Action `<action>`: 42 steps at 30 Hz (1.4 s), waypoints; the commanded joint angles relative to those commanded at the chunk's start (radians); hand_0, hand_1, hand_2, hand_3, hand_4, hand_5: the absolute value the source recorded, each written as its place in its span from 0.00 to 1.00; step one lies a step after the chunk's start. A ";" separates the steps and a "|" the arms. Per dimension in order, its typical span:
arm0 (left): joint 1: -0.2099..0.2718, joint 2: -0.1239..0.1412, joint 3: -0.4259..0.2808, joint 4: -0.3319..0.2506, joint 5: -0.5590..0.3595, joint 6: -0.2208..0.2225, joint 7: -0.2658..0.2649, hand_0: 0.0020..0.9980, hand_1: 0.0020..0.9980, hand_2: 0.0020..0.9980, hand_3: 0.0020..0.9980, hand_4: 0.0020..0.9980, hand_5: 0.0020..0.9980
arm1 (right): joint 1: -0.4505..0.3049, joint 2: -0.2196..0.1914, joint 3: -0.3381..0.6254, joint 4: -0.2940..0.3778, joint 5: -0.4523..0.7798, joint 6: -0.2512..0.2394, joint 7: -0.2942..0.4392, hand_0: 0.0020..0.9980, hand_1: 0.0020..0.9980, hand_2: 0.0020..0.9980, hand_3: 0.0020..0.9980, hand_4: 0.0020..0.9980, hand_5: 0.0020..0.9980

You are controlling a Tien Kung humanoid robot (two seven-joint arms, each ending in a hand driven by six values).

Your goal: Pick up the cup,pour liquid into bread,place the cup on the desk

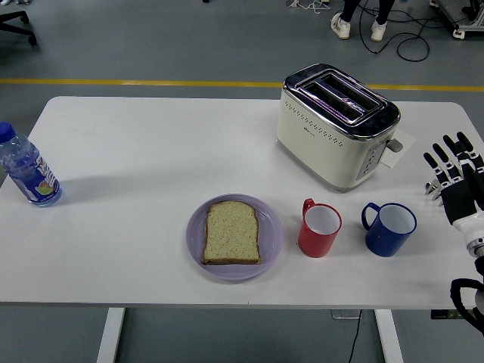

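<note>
Blue cup (390, 228) stands upright on the white table (151, 151), near the front edge and toward the right side, its handle pointing left and its mouth open upward. It is free of any grasp. Just to its left, apart from it by a narrow gap, stands a red cup (319, 228), also upright, handle at its upper left. Which of the two cups the task means cannot be told from this view; the blue one lies nearer the hand.

Right hand (454, 181) enters from the right edge of the picture, raised with the palm side away from the table centre and the fingers (442, 160) extended and spread apart, holding nothing. It is to the right of the blue cup and slightly farther back, near it but clearly not touching.

Left of the red cup, a slice of bread (232, 232) lies flat on a lilac plate (271, 239), the plate close beside the red cup.

Behind the cups stands a cream-and-chrome toaster (335, 125), set at an angle, both slots up. A small pale card or paper (400, 147) shows behind its right end, partly hidden.

At the far left edge of the table a plastic bottle (25, 171) with a blue cap stands, well apart from everything else.
</note>
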 joint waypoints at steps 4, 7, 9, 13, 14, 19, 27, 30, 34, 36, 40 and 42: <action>0.000 0.000 -0.001 0.000 0.000 0.000 0.000 0.63 0.64 0.65 0.50 0.24 0.86 | -0.001 0.004 0.020 -0.026 0.023 0.047 -0.010 0.71 0.62 0.67 0.61 0.66 0.21; 0.000 0.000 -0.002 0.000 0.001 0.000 0.000 0.63 0.64 0.65 0.50 0.24 0.86 | -0.003 0.007 0.028 -0.047 0.025 0.054 -0.016 0.72 0.62 0.67 0.62 0.67 0.23; 0.000 0.000 -0.003 0.000 0.000 0.000 0.000 0.63 0.64 0.65 0.50 0.24 0.86 | -0.005 0.010 0.029 -0.059 0.031 0.052 -0.012 0.72 0.62 0.67 0.62 0.67 0.23; -0.001 0.000 -0.003 0.000 0.001 0.000 0.000 0.63 0.64 0.65 0.51 0.24 0.86 | -0.009 0.015 0.027 -0.075 0.053 0.051 -0.007 0.71 0.61 0.67 0.62 0.67 0.25; -0.001 0.000 -0.002 0.000 0.001 0.000 0.000 0.63 0.64 0.65 0.51 0.24 0.86 | -0.009 0.016 0.028 -0.077 0.055 0.052 -0.007 0.71 0.61 0.67 0.62 0.67 0.25; -0.001 0.000 -0.002 0.000 0.003 0.000 0.000 0.63 0.64 0.65 0.51 0.24 0.86 | -0.012 0.019 0.035 -0.087 0.069 0.050 -0.006 0.70 0.60 0.66 0.61 0.67 0.26; 0.001 -0.001 0.000 0.000 0.002 0.000 0.001 0.63 0.64 0.65 0.51 0.24 0.86 | -0.014 0.024 0.040 -0.099 0.081 0.044 -0.009 0.70 0.60 0.66 0.61 0.67 0.27; 0.003 -0.001 0.002 0.000 0.001 0.000 0.001 0.63 0.64 0.65 0.50 0.24 0.86 | -0.016 0.024 0.040 -0.102 0.084 0.041 -0.009 0.70 0.60 0.66 0.61 0.67 0.27; 0.005 -0.002 0.005 0.000 -0.001 0.000 0.000 0.63 0.64 0.65 0.50 0.24 0.86 | -0.018 0.025 0.041 -0.105 0.089 0.038 -0.010 0.70 0.60 0.66 0.61 0.67 0.27; 0.005 -0.002 0.005 0.000 -0.001 0.000 0.000 0.63 0.64 0.65 0.50 0.24 0.86 | -0.018 0.025 0.040 -0.107 0.089 0.037 -0.012 0.70 0.60 0.66 0.61 0.67 0.27; 0.007 -0.001 0.010 0.001 -0.002 -0.001 0.001 0.63 0.64 0.65 0.50 0.24 0.86 | -0.019 0.027 0.041 -0.115 0.096 0.031 -0.010 0.70 0.60 0.66 0.61 0.67 0.27; 0.008 -0.001 0.011 0.001 -0.003 -0.001 0.001 0.63 0.64 0.65 0.50 0.24 0.86 | -0.020 0.027 0.041 -0.116 0.099 0.031 -0.010 0.70 0.60 0.66 0.61 0.66 0.27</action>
